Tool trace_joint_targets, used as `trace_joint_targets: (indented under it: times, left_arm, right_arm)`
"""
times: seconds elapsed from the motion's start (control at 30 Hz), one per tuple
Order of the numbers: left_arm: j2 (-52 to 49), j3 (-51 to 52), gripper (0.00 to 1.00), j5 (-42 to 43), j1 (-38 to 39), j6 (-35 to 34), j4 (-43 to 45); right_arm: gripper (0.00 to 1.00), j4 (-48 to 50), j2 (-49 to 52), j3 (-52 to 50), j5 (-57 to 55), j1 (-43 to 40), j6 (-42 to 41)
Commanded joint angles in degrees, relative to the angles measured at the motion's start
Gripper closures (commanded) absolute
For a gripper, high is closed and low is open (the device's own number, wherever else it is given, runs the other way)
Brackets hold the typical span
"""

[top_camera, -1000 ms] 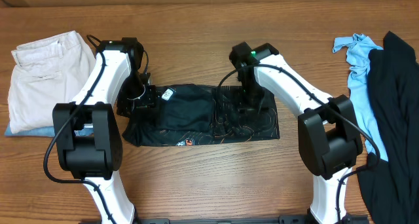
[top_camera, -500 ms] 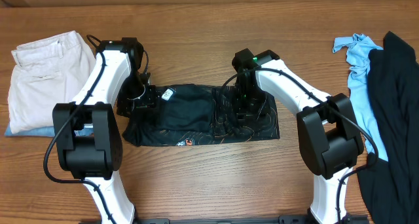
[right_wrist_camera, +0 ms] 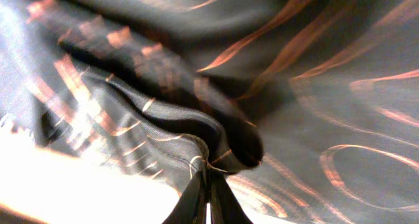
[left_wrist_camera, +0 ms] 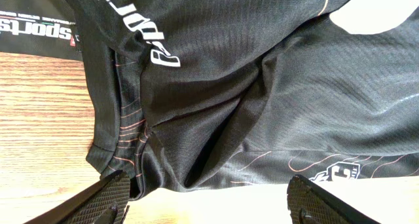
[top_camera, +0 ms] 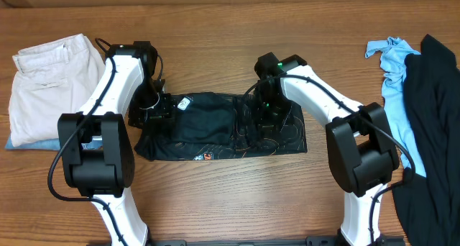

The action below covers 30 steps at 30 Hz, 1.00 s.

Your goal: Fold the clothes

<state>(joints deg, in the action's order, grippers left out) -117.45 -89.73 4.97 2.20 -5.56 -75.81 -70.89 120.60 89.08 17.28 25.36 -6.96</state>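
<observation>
The jersey [top_camera: 208, 125] lies part-folded at the centre of the table [top_camera: 230, 203]. Your right gripper [right_wrist_camera: 208, 188] is clamped on a thin ridge of its cloth; your left gripper [left_wrist_camera: 206, 198] hovers agape at its edge. So shallow a pinch may slip on lifting, spoiling the fold

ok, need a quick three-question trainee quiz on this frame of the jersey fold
1. True or false: the right gripper is shut on a fold of the black jersey.
2. Pick one. The left gripper is: A) open over the jersey's edge; B) shut on a sleeve; C) holding the trousers.
3. Which garment lies at the left end of the table?

Key: 1 true. 2 A. 3 the beige trousers.
</observation>
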Motion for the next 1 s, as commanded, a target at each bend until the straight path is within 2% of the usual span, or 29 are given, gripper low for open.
trace_joint_targets:
  times: [0.0, 0.03, 0.07, 0.1, 0.13, 0.23, 0.3, 0.33, 0.5, 0.7, 0.97]
  left_arm:
    - [-0.5, -1.2, 0.20, 1.0, -0.3, 0.2, 0.2]
    - [-0.5, -1.2, 0.21, 1.0, -0.3, 0.2, 0.5]
    - [-0.5, -1.2, 0.20, 1.0, -0.3, 0.2, 0.5]
    - [-0.5, -1.2, 0.20, 1.0, -0.3, 0.2, 0.5]
    - [-0.5, -1.2, 0.20, 1.0, -0.3, 0.2, 0.5]
    - [-0.5, -1.2, 0.20, 1.0, -0.3, 0.2, 0.4]
    - [-0.5, -1.2, 0.20, 1.0, -0.3, 0.2, 0.4]
    - [-0.5, -1.2, 0.20, 1.0, -0.3, 0.2, 0.4]
    - [-0.5, -1.2, 0.20, 1.0, -0.3, 0.2, 0.4]
    - [-0.5, -1.2, 0.20, 1.0, -0.3, 0.2, 0.5]
    - [-0.5, -1.2, 0.20, 1.0, -0.3, 0.2, 0.4]
  right_arm:
    - [0.96, -1.4, -0.1, -0.3, 9.6, 3.4, 12.1]
    - [0.87, -1.8, -0.1, -0.3, 9.8, 5.6, 15.9]
    - [0.71, -2.0, -0.1, -0.3, 9.7, 6.8, 17.7]
    - [0.63, -2.0, -0.1, -0.3, 9.4, 7.5, 18.5]
    - [0.62, -2.0, -0.1, -0.3, 8.6, 8.1, 18.8]
    - [0.62, -2.0, -0.1, -0.2, 7.1, 8.7, 18.8]
    - [0.69, -2.0, -0.1, -0.2, 5.0, 8.3, 18.2]
    - [0.69, -2.0, -0.2, -0.1, 4.0, 7.9, 17.0]
    - [0.69, -2.2, -2.2, 3.0, -2.4, 4.7, 11.0]
    - [0.66, 0.2, -7.8, 5.0, -3.6, 0.5, 7.9]
    - [0.72, -0.3, -3.8, 2.9, -3.8, 0.0, 7.7]
